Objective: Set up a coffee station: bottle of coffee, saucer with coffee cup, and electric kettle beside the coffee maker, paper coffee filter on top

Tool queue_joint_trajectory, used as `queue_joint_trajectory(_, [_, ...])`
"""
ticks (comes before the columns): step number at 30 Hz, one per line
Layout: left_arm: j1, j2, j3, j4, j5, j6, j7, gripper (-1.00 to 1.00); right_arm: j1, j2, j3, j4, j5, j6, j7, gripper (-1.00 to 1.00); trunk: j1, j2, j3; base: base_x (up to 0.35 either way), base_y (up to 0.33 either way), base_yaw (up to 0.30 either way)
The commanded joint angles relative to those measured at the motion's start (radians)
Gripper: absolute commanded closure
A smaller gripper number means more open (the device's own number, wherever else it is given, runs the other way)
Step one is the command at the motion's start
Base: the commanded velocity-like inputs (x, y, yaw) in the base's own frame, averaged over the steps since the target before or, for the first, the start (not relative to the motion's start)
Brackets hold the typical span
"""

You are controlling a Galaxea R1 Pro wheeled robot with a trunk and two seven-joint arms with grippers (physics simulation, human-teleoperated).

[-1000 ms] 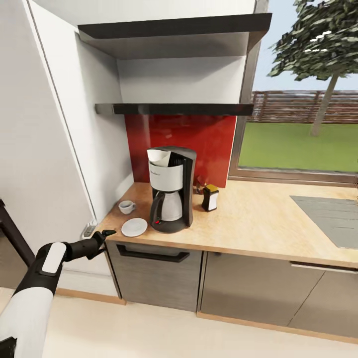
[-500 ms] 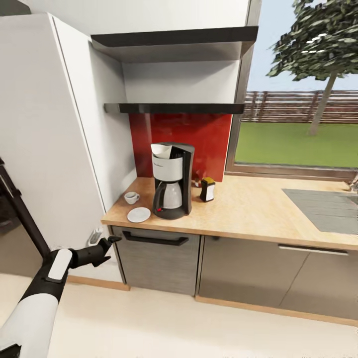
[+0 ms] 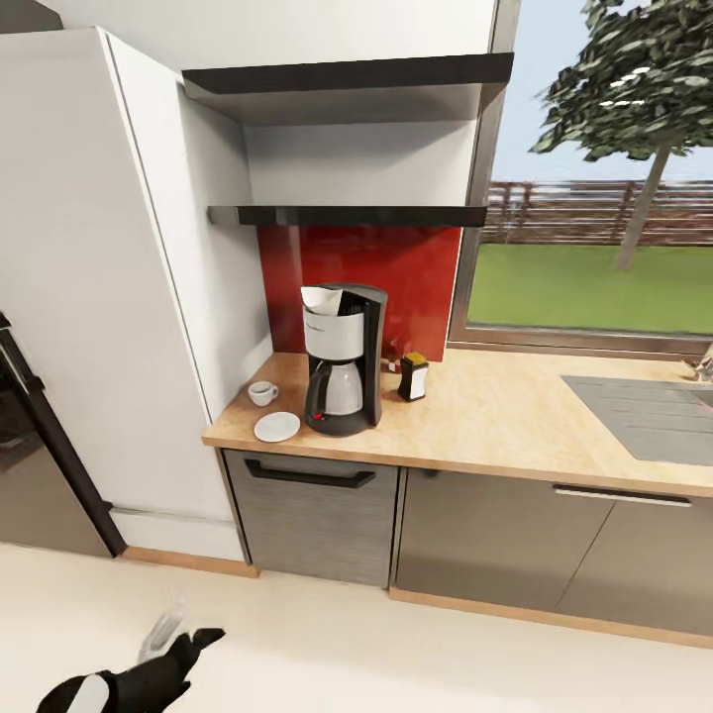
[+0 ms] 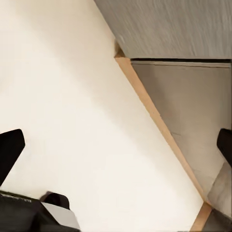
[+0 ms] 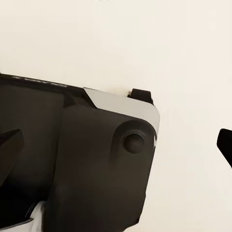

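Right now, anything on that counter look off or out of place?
Nothing spilled or damaged. One mismatch: the coffee cup sits on the countertop behind the saucer, not on it. The coffee maker stands upright with a white paper filter poking from its top; the coffee bottle is beside it.

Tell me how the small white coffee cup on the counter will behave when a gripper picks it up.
The small white coffee cup looks like glazed ceramic, so probably rigid, smooth and somewhat slippery between fingers. It is short and wide, standing upright on the wooden countertop, so unlikely to tip when nudged. Its side handle makes it lopsided; it may twist in a grip, and would likely chip if dropped.
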Motion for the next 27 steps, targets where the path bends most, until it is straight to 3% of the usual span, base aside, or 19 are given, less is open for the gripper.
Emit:
queue_joint_trajectory(1, [0.015, 0.000, -0.008, 0.000, -0.006, -0.016, -0.005, -1.00, 0.000, 0.000, 0.008, -0.001, -0.010, 0.004, 0.002, -1.00, 0.000, -0.001, -0.001, 0.000, 0.000, 0.000])
queue_joint_trajectory(4, [0.078, 0.002, -0.067, 0.001, -0.067, -0.135, -0.006, -1.00, 0.000, -0.001, 0.008, -0.001, -0.011, -0.014, 0.002, -1.00, 0.000, -0.001, -0.001, 0.000, 0.000, 0.000])
queue_joint_trajectory(6, [0.109, 0.003, -0.104, 0.005, -0.127, -0.224, -0.004, -1.00, 0.000, -0.001, 0.008, 0.000, -0.011, -0.046, 0.002, -1.00, 0.000, -0.001, -0.001, 0.000, 0.000, 0.000])
queue_joint_trajectory(8, [0.146, 0.001, -0.144, 0.030, -0.238, -0.370, -0.001, -1.00, 0.000, -0.003, 0.007, 0.002, -0.010, -0.095, 0.002, -1.00, 0.000, -0.001, -0.001, 0.000, 0.000, 0.000])
queue_joint_trajectory(9, [0.154, 0.001, -0.151, 0.042, -0.271, -0.409, 0.000, -1.00, 0.000, -0.003, 0.007, 0.002, -0.010, -0.105, 0.002, -1.00, 0.000, -0.001, -0.001, 0.000, 0.000, 0.000])
queue_joint_trajectory(10, [0.164, -0.001, -0.161, 0.072, -0.337, -0.486, 0.003, -1.00, 0.000, -0.004, 0.007, 0.002, -0.009, -0.121, 0.002, -1.00, 0.000, -0.001, -0.001, 0.000, 0.000, 0.000])
queue_joint_trajectory(11, [0.168, -0.001, -0.164, 0.091, -0.370, -0.525, 0.004, -1.00, 0.001, -0.004, 0.007, 0.003, -0.009, -0.132, 0.001, -1.00, 0.000, -0.001, -0.001, 0.000, 0.000, 0.000])
queue_joint_trajectory(13, [0.177, -0.002, -0.169, 0.187, -0.493, -0.679, 0.009, -1.00, 0.006, -0.004, 0.007, 0.002, -0.010, -0.141, 0.001, -1.00, 0.000, -0.001, -0.001, 0.000, 0.000, 0.000])
queue_joint_trajectory(15, [0.180, -0.001, -0.169, 0.269, -0.564, -0.792, 0.015, -1.00, 0.009, -0.005, 0.007, 0.001, -0.011, -0.147, 0.001, -1.00, 0.000, -0.001, -0.001, 0.000, 0.000, 0.000])
queue_joint_trajectory(18, [0.182, 0.003, -0.169, 0.391, -0.634, -0.951, 0.049, -1.00, 0.011, -0.006, 0.002, 0.000, -0.012, -0.151, 0.000, -1.00, 0.000, -0.001, -0.001, 0.000, 0.000, 0.000])
queue_joint_trajectory(21, [0.182, 0.008, -0.170, 0.464, -0.660, -1.042, 0.138, -1.00, 0.012, -0.012, -0.041, 0.000, -0.012, -0.153, -0.001, -1.00, 0.000, -0.001, -0.001, 0.000, 0.000, 0.000])
queue_joint_trajectory(22, [0.182, 0.009, -0.171, 0.473, -0.662, -1.052, 0.160, -1.00, 0.012, -0.013, -0.056, 0.000, -0.012, -0.153, -0.001, -1.00, 0.000, -0.001, -0.001, 0.000, 0.000, 0.000])
queue_joint_trajectory(24, [0.183, 0.009, -0.177, 0.500, -0.669, -1.078, 0.250, -1.00, 0.013, -0.020, -0.139, 0.001, -0.011, -0.154, -0.001, -1.00, 0.000, -0.001, -0.001, 0.000, 0.000, 0.000])
queue_joint_trajectory(27, [0.183, 0.008, -0.180, 0.514, -0.671, -1.086, 0.290, -1.00, 0.013, -0.027, -0.191, 0.001, -0.010, -0.154, -0.001, -1.00, 0.000, -0.001, -0.001, 0.000, 0.000, 0.000])
